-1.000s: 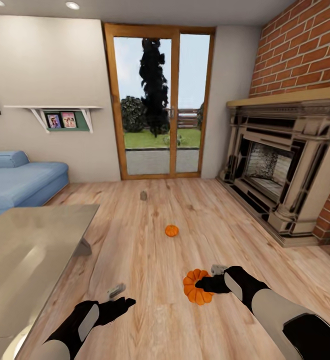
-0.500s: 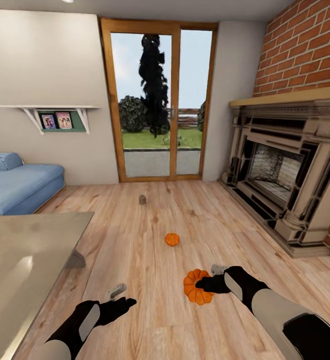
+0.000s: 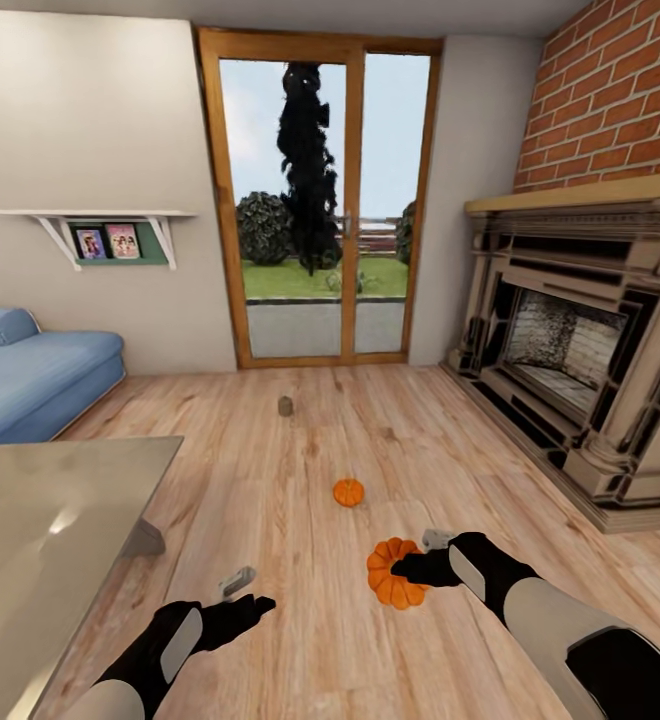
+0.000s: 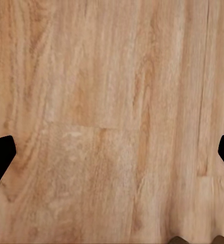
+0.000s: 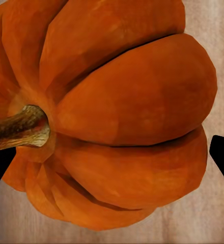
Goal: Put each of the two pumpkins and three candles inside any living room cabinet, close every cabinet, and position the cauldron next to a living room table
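Centrally, the right gripper [image 3: 402, 570] held a pumpkin [image 3: 394, 573], its black fingers closed against the fruit's sides. That pumpkin was bright orange and deeply ribbed into rounded lobes; the right wrist view showed the same pumpkin [image 5: 112, 112] close up, with smooth matte skin, darker creases between the lobes and a short brown-green stem [image 5: 18, 127] set in a shallow hollow, the two dark fingertips [image 5: 221, 157] lying at its opposite flanks. A second pumpkin [image 3: 348, 492], smaller in the picture and of the same orange, sat alone on the wooden floor [image 3: 270, 480], a little beyond the held one toward the glass door [image 3: 320, 200]. Farther on, near the door, a short tan-brown candle [image 3: 285, 405] stood upright on the floor, well apart from both pumpkins. The left gripper [image 3: 242, 592] hung above bare floor with its fingers spread and nothing between them; the left wrist view showed the fingertips [image 4: 1, 152] at opposite edges over plain floorboards. A glossy grey-beige table [image 3: 40, 520] occupied the robot's left side, a blue sofa [image 3: 30, 375] stood behind it, and a fireplace [image 3: 580, 350] filled the brick wall on the right.
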Tool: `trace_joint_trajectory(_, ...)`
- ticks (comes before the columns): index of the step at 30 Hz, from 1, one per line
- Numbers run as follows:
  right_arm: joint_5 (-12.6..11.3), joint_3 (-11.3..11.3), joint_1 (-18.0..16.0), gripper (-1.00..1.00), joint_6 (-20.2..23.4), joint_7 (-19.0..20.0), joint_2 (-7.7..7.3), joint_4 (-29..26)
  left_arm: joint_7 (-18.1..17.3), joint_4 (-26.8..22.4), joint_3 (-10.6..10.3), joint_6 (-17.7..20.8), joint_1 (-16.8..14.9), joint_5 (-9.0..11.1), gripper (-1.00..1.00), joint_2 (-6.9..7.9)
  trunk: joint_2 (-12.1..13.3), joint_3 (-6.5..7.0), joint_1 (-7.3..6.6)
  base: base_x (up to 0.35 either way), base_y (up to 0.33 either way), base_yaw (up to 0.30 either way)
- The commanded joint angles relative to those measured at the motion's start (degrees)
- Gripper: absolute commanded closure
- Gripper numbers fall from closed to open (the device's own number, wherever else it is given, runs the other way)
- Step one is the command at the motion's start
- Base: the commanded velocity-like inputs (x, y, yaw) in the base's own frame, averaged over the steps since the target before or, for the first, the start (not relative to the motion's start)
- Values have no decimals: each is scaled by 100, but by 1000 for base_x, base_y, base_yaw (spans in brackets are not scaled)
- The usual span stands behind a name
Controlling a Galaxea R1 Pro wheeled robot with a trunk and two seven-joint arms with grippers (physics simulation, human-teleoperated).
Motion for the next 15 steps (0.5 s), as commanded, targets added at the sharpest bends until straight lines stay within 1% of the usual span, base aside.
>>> trace_joint_trajectory(1, 6, 25, -3, 100, 24, 12, -4, -8, -11, -5, 42, 46, -2, 15, -100, -8, -3, -6, -1, 12, 128, 0)
trace_joint_trajectory(5, 6, 25, -3, 100, 23, 12, -5, -8, -8, -5, 42, 46, -2, 14, -100, -14, -3, -6, -1, 5, 54, 0)
trace_joint_trajectory(13, 6, 16, -3, 100, 23, 12, -5, -8, -10, -5, 42, 46, -2, 14, -100, -16, -3, -6, -1, 0, 9, 0)
trace_joint_trajectory(15, 6, 16, -3, 100, 23, 12, -5, -8, -10, -5, 42, 46, -2, 14, -100, -16, -3, -6, -1, 23, 114, 0)
